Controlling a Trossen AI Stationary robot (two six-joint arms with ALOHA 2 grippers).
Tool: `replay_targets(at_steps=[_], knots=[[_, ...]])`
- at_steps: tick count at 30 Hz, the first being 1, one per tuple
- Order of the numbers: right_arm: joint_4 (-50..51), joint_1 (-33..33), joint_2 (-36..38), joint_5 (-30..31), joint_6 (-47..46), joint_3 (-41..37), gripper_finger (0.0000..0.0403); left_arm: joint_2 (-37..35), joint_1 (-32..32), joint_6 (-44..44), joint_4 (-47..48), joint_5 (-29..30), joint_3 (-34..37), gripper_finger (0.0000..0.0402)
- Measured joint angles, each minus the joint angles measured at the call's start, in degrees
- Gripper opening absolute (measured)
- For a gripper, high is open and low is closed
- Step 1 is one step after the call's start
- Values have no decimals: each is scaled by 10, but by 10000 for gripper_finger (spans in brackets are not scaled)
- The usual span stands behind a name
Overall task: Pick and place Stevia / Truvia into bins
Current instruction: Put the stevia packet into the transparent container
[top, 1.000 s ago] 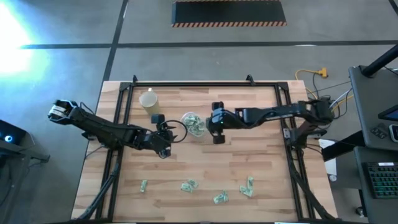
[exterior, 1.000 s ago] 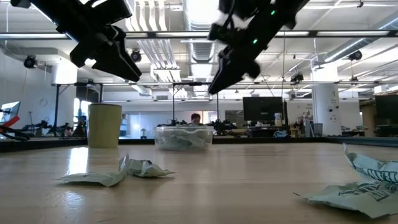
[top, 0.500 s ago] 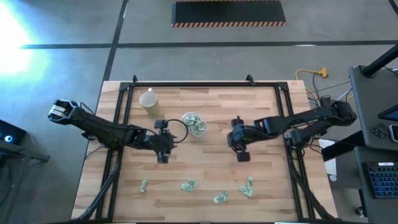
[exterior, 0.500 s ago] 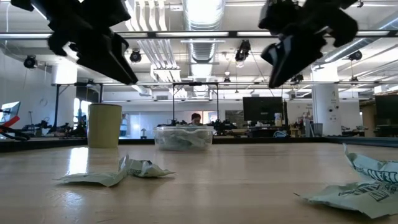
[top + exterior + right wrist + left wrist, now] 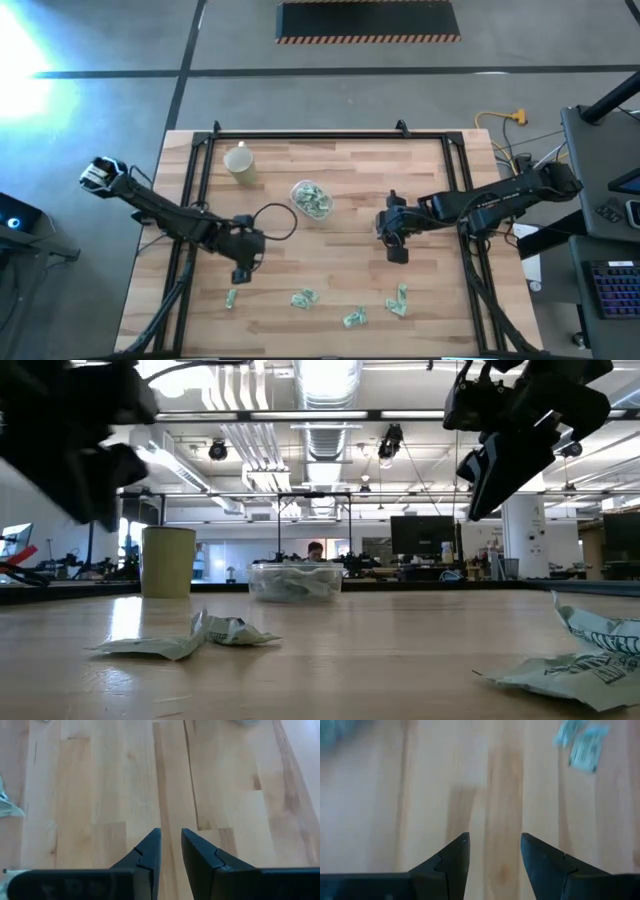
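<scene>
The clear tub (image 5: pixel 312 198) stands mid-table with green-and-white sachets inside; in the low view the tub (image 5: pixel 295 580) shows the same. Several loose sachets lie flat near the table's near edge: one (image 5: pixel 231 298), one (image 5: pixel 303 298), one (image 5: pixel 354 318), a pair (image 5: pixel 399 300). My left gripper (image 5: pixel 240 272) hovers open above bare wood, just far of the leftmost sachet; its wrist view shows the open gripper (image 5: pixel 493 845) and sachets (image 5: pixel 585 745) ahead. My right gripper (image 5: pixel 397 252) hovers right of the tub, just far of the pair; its fingers (image 5: pixel 170 836) stand narrowly open over bare wood.
A pale yellow opaque cup (image 5: pixel 239 162) stands at the far left of the table, left of the tub. A black metal frame (image 5: pixel 300 137) runs along the table's edges. Bare wood lies between the tub and the row of loose sachets.
My right gripper has drawn away from the tub, toward the table's right and near edge, and now hangs just far of the right-hand sachets. My left gripper has moved from beside the tub toward the near edge and slightly left. The tub and loose sachets have stayed put.
</scene>
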State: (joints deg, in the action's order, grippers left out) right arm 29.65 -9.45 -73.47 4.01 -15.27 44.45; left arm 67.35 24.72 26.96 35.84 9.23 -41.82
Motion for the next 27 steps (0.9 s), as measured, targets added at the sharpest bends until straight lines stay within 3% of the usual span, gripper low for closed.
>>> replay_targets(at_steps=[6, 17, 21, 27], knots=[[-7, -8, -2, 0, -13, 0, 63, 0, 86, 181, 73, -2, 0, 160], [-15, -8, -2, 0, -3, 0, 63, 65, 219, 420, 71, -11, -14, 160], [-15, -8, -2, 0, 18, 0, 64, 107, 232, 472, 68, -44, -27, 160], [-15, -8, -2, 0, 37, 0, 61, 170, 234, 478, 67, -62, -71, 160]])
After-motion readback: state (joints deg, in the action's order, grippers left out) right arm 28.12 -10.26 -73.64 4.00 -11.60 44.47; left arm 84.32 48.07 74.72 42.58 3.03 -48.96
